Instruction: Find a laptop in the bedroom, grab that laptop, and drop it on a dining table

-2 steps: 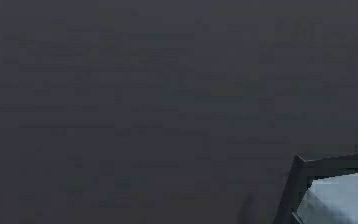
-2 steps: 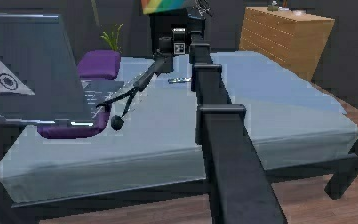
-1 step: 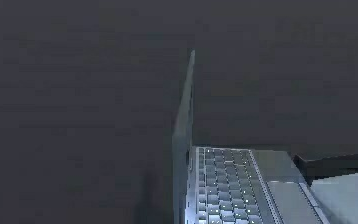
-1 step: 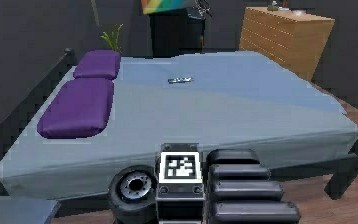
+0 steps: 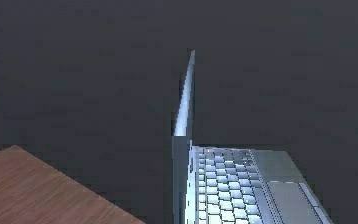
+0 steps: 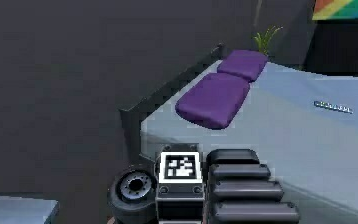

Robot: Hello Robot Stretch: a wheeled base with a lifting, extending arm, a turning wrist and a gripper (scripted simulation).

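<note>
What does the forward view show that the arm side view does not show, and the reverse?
Forward view: an open laptop seen from its side, and a brown wooden surface. Arm side view: a bed with two purple pillows, a plant and the robot's arm. Both: a dark wall behind.

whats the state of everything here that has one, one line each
laptop, lid open, screen upright and seen edge-on, keyboard showing
purple pillows, lying flat side by side at the bed's head end
bed, sheet smooth
plant, upright behind the bed
</note>
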